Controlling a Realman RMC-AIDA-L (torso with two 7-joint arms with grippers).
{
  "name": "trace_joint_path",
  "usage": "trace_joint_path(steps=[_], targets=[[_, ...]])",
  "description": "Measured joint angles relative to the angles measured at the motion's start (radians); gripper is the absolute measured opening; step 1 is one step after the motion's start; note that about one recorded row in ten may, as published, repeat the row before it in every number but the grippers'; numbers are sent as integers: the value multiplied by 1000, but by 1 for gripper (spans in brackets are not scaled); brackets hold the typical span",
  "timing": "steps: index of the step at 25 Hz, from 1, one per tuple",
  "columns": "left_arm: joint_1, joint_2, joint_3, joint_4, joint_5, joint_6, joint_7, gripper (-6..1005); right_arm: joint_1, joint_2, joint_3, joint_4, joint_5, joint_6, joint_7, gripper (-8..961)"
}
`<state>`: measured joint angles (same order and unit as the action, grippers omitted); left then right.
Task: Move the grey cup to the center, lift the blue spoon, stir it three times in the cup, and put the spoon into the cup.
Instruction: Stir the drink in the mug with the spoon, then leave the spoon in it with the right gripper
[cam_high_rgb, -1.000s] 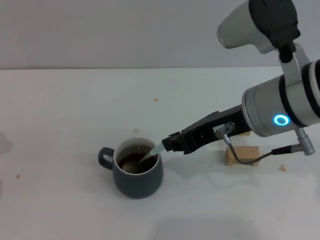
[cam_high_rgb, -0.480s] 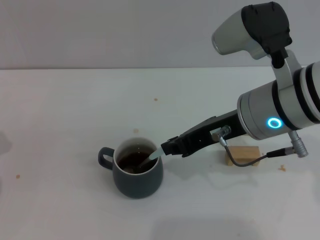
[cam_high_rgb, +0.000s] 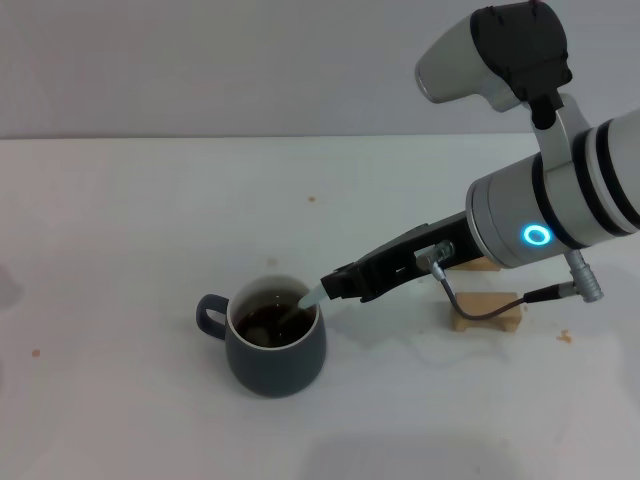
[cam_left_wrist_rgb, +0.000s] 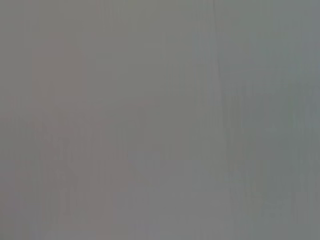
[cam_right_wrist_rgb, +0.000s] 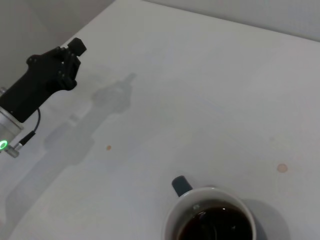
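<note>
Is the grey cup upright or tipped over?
Upright. The grey cup stands on its base, its rim level, and dark liquid stays inside.

The right arm comes in from 3 o'clock in the head view, its thick silver forearm with a lit blue ring angled down toward 8 o'clock. Its black right tool (cam_high_rgb: 335, 287) is closed on the blue spoon (cam_high_rgb: 309, 298), gripping the pale handle. The left tool (cam_right_wrist_rgb: 70, 52) shows only in the right wrist view, far off at 10 o'clock, hanging idle above the counter (cam_right_wrist_rgb: 175, 95).
</note>
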<state>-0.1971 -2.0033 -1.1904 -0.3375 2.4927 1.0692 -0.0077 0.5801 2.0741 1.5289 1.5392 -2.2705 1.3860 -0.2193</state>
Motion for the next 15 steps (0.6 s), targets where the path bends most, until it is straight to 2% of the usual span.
trace_joint_path(steps=[7, 15], targets=[[3, -1, 0, 1, 0, 1, 0, -2, 23, -3, 40, -41, -36, -6, -16, 108], [5, -1, 0, 2, 0, 3, 0, -2, 15, -2, 61, -5, -48, 26, -18, 107]])
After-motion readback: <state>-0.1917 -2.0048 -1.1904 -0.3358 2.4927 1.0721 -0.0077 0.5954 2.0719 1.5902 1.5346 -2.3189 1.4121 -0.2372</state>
